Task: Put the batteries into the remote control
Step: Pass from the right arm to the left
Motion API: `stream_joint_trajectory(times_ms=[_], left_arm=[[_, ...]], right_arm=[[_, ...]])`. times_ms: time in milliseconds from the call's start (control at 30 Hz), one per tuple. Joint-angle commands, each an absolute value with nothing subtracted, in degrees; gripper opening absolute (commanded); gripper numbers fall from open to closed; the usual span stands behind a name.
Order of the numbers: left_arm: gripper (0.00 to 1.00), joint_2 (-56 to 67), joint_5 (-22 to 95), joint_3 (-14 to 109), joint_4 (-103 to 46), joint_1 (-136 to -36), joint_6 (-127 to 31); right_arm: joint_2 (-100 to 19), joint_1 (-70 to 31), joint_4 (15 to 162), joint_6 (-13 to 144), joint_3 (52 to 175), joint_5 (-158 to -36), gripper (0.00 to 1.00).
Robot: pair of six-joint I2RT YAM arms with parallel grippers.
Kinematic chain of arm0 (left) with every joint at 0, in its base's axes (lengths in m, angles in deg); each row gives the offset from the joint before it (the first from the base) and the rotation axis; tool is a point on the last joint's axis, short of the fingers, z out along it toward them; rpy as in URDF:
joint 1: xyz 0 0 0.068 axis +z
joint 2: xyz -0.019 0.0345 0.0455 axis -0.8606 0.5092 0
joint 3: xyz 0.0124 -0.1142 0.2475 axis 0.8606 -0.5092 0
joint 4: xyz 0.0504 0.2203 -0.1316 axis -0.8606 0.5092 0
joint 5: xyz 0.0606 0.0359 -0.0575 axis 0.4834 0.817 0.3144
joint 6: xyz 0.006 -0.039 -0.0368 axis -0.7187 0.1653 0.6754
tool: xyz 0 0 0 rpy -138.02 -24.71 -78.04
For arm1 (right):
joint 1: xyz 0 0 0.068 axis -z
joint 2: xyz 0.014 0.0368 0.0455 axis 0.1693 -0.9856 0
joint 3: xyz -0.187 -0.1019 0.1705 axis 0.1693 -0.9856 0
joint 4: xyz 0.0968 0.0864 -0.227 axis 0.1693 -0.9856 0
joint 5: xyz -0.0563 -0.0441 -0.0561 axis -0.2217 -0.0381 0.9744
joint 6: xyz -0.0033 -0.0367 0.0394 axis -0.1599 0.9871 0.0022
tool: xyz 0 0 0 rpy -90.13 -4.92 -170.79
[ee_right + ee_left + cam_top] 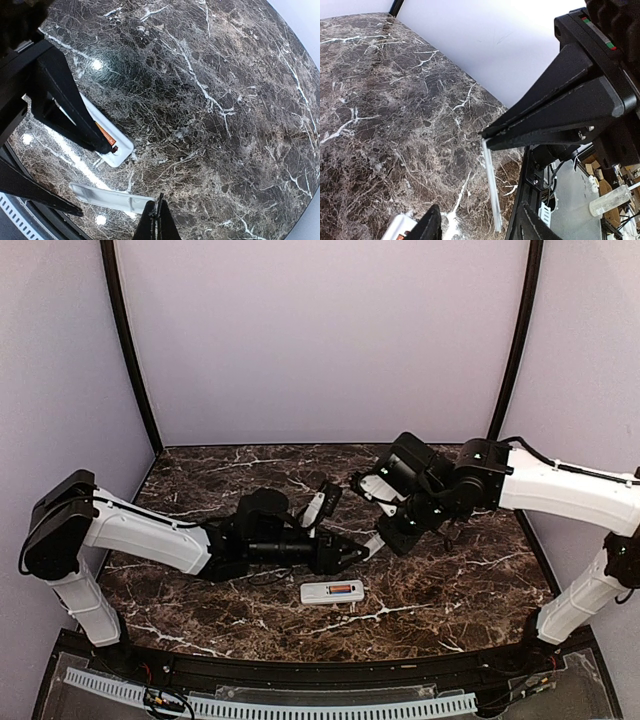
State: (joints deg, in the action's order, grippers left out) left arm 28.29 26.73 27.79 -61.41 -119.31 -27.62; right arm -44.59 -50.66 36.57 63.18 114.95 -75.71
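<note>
White rectangular plastic remote control (332, 592) lies flat on dark marble table (200, 490), bay up, orange-red batteries (343, 590) inside. Just beyond remote: right gripper (159, 209) clamped on end of thin white cover piece (110, 196). Left gripper (477, 222) part-open, fingers straddling cover, not touching.

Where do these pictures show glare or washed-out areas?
Right wrist view: round lamp reflections and a bright streak on the marble table, near the white cover. Left wrist view: the wall is washed out to white. Top external view: even light, no glare.
</note>
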Motion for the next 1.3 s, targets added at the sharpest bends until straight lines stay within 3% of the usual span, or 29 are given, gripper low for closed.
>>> stream_joint_trajectory(times_ms=[0, 200, 467, 933, 1133, 1267], left_arm=[[0.52, 24.0, 29.3, 24.1, -70.0, -119.5, -28.1], [0.58, 24.6, 28.3, 24.3, -70.7, -119.5, -26.9], [0.51, 26.7, 26.5, 25.8, -71.3, -119.5, -25.0], [0.49, 26.0, 28.8, 25.9, -71.9, -119.5, -27.4], [0.36, 26.4, 28.4, 27.0, -71.0, -119.5, -27.8], [0.13, 26.4, 27.1, 27.1, -70.9, -119.5, -28.1]], right_arm=[[-42.8, -50.9, 37.6, 61.9, 113.9, -75.2, 0.00], [-42.3, -50.6, 38.3, 61.3, 114.0, -75.8, 0.00], [-41.6, -50.6, 38.8, 60.3, 114.9, -76.7, 0.00], [-38.0, -49.9, 41.8, 58.3, 113.9, -79.6, 0.00], [-38.6, -49.9, 42.1, 58.7, 114.6, -79.9, 0.00], [-38.6, -49.9, 42.5, 58.9, 114.5, -80.1, 0.00]])
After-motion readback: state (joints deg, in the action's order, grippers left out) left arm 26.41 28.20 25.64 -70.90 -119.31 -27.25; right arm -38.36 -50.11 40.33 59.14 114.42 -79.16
